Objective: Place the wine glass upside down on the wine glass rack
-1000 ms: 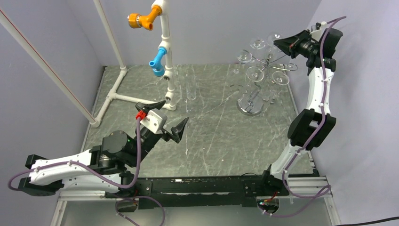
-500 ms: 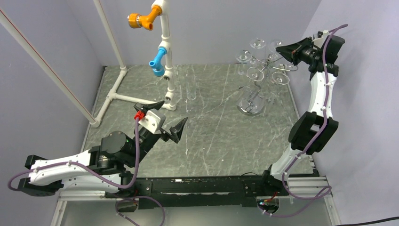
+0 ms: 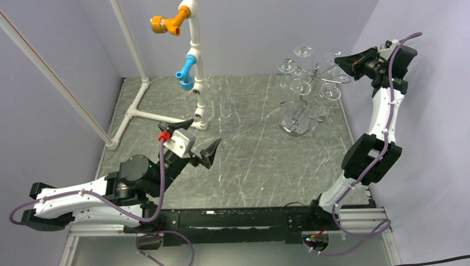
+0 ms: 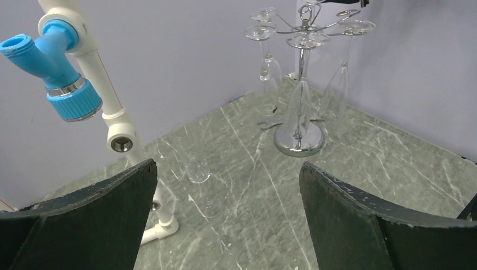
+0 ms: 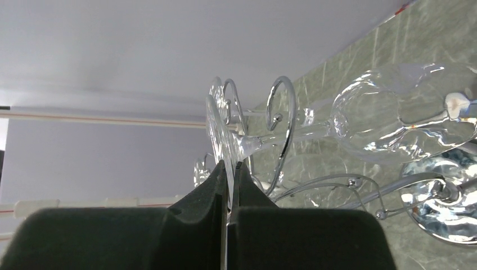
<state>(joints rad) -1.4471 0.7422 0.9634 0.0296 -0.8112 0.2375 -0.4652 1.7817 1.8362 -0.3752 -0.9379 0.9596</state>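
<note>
A clear, thin-stemmed wine glass (image 5: 388, 124) hangs bowl-down on the chrome wire rack (image 3: 295, 126) with a round shiny base, at the far right corner of the grey marbled table (image 3: 249, 166). Its stem sits inside one curled loop. The right gripper (image 5: 228, 169) pinches the edge of its flat round foot. The left gripper (image 3: 205, 131) is high over the table with its fingers spread wide, holding nothing.

No readable text, label, brand or number shows (in any view).
</note>
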